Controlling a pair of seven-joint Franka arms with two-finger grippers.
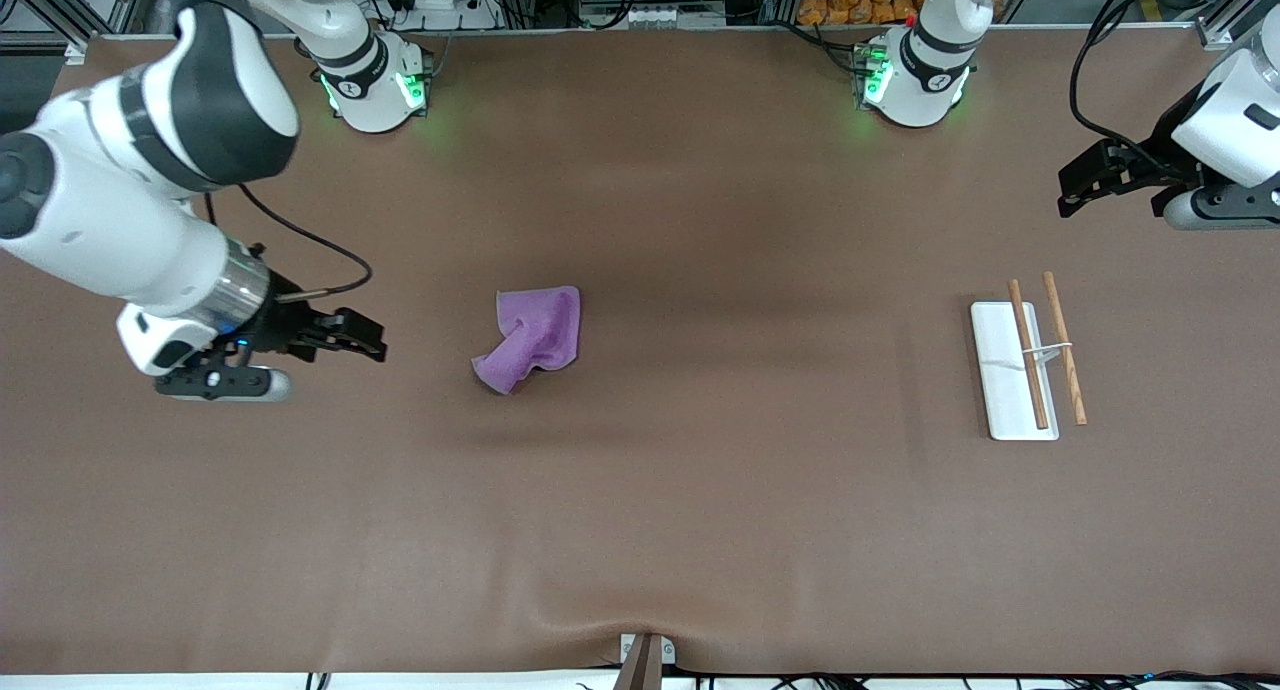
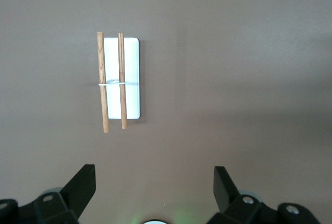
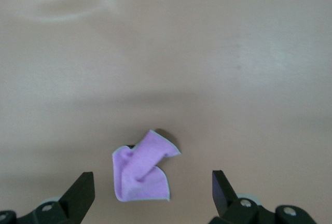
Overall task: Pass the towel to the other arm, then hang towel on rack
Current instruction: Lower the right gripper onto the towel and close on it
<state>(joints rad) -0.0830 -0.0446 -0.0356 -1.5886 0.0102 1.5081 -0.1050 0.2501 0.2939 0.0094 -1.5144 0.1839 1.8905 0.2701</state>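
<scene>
Looking at your right gripper (image 1: 372,338): fingers (image 3: 82,195) spread wide with nothing between them, hanging over bare table toward the right arm's end, the towel close by.
Left gripper (image 1: 1068,192): fingers (image 2: 83,187) wide apart too, nothing held, up over the left arm's end of the table, looking down on the rack.
Towel: your small fuzzy purple terry cloth (image 1: 530,336) is lying crumpled on the brown table mat (image 1: 700,490), one corner folded over, roughly mid-table on the right arm's side. No gripper is touching it.
Rack: white rectangular base plate with two thin brown wooden rods joined by a thin wire (image 1: 1030,365), sitting toward the left arm's end, well apart from the towel. Nothing on the rods (image 2: 122,79).
</scene>
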